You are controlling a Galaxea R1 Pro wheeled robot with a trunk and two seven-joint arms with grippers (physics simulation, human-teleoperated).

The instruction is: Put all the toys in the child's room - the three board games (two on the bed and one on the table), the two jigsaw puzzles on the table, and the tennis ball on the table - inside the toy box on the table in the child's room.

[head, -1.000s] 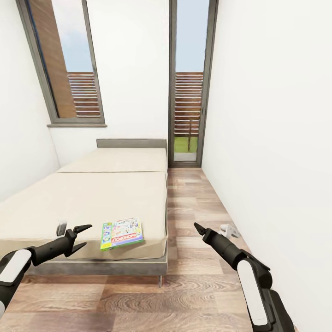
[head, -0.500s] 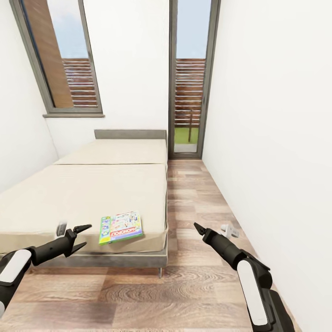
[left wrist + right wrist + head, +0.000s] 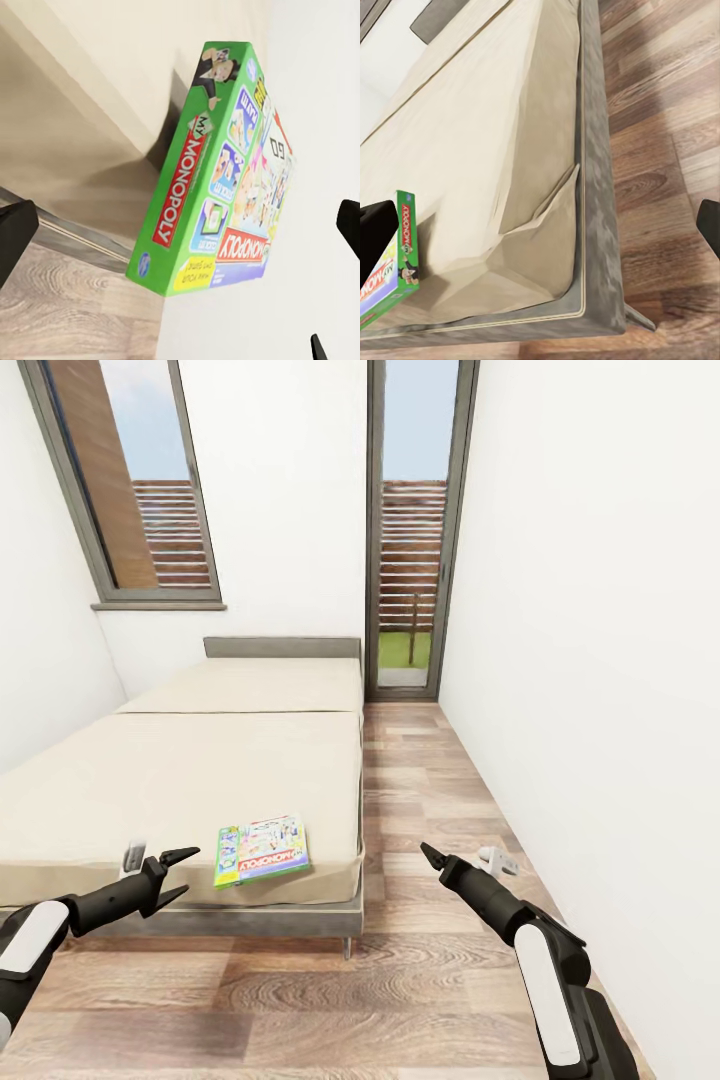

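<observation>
Both sets of jaws stand wide apart and carry nothing. The left gripper [image 3: 180, 870] hangs low over the near edge of the bed [image 3: 150, 800], its two black fingers spread. The right gripper [image 3: 432, 855] hangs over the wooden floor [image 3: 420, 800] between the bed and the white wall, and in its own wrist view the fingertips sit at opposite edges of the picture, so it too is open.

Just beside the left gripper, a little toward the middle of the room, the Monopoly box [image 3: 263, 852] lies flat on the mattress near the foot corner, close to the edge. From the left wrist camera the same green box [image 3: 217, 180] sits squarely between the spread fingers, not touched by either. The right wrist camera catches one end of it [image 3: 394, 262] past the rumpled mattress corner.

As for progress, I would judge this board game not yet collected: it rests on the bed and no jaw grips it. Only this one game is visible on the mattress from here. The table, the toy box, the puzzles and the ball are out of sight, so how they stand I cannot tell. At the least, this box has yet to be picked up and carried to the toy box.
</observation>
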